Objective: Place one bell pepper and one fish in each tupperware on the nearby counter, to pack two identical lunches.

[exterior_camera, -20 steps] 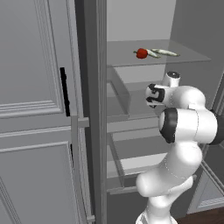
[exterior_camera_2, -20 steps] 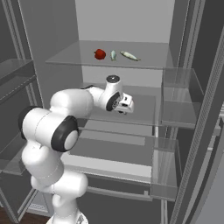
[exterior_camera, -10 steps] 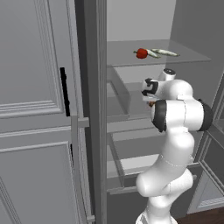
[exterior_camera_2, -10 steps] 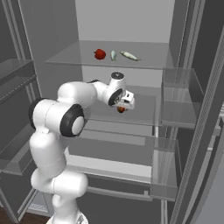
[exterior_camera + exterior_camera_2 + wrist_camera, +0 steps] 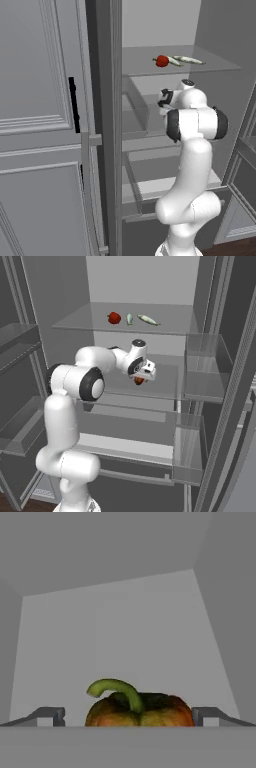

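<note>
A red bell pepper (image 5: 114, 317) sits on the fridge's top glass shelf (image 5: 165, 323), with one fish (image 5: 129, 318) beside it and another fish (image 5: 148, 319) further right. The left base view shows that bell pepper (image 5: 161, 61) and a fish (image 5: 189, 60) too. One shelf down lies a second bell pepper (image 5: 138, 380), red-orange with a curved green stem. My gripper (image 5: 142, 375) is over it. In the hand view this bell pepper (image 5: 140, 709) sits between the fingertips (image 5: 50, 716) of the open gripper (image 5: 127, 716). The tupperware and the counter are out of view.
The grey cabinet door (image 5: 45, 130) with a black handle stands shut at the left. Clear door bins (image 5: 200, 368) hang at the right. Lower glass shelves (image 5: 135, 421) and a side wall close in around the hand.
The elbow has swung up and inward. The hand has stayed at the second shelf and turned onto the lower pepper, which now shows under it. The jaws have stayed open.
</note>
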You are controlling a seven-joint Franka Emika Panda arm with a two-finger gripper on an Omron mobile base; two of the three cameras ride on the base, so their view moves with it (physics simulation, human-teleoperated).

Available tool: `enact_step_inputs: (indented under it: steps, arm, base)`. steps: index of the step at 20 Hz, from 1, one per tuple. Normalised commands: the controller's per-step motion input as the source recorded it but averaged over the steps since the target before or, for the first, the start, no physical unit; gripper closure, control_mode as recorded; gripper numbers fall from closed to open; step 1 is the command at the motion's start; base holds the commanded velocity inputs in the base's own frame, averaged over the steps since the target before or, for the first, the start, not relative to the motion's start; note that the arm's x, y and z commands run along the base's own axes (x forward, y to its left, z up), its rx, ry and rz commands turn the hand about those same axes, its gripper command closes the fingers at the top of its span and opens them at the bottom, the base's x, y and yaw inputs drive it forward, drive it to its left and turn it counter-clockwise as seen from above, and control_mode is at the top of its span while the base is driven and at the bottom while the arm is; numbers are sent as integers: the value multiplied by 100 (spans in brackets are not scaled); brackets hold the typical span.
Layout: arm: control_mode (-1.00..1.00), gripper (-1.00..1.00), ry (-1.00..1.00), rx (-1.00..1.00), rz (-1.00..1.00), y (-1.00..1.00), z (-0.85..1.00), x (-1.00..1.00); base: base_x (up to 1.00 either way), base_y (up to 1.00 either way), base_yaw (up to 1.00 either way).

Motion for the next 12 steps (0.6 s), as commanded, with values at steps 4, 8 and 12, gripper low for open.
enact_step_inputs:
  steps: [4,8,12]
  arm:
    - [-100,-100,0,0,0,-2,-26,10]
    - [-100,-100,0,0,0,0,-32,-3]
    - [-100,100,0,0,0,0,-40,-2]
  base:
    - [0,0,0]
    - [0,0,0]
    - [0,0,0]
